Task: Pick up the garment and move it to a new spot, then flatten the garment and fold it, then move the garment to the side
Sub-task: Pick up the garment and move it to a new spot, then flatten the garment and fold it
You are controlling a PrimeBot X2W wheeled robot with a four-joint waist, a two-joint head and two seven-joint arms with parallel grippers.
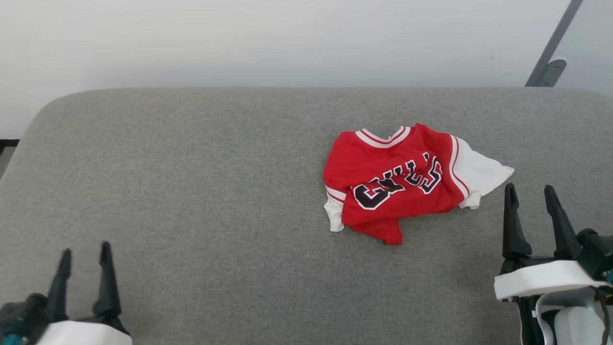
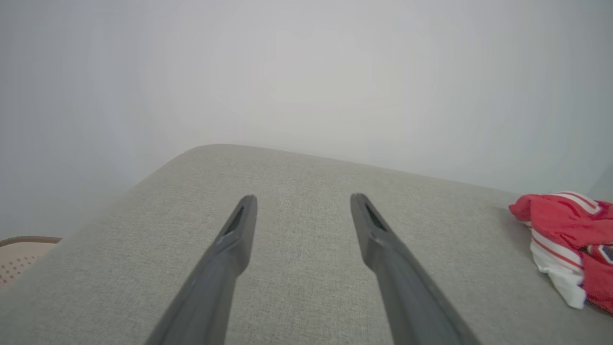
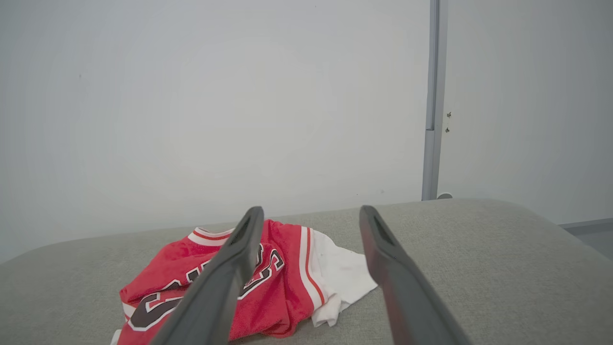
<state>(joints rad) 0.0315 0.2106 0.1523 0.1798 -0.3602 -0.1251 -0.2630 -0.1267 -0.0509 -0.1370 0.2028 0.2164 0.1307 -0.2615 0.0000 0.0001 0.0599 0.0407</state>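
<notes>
Red garment, crumpled with its lettered side up, lies on the grey cushion, right of centre and toward the far edge by the wall. Left gripper, lower left: fingers spread wide, holding nothing, well apart from the garment. Right gripper: fingers likewise spread wide and empty, just beside the white sleeve, a gap between them.
</notes>
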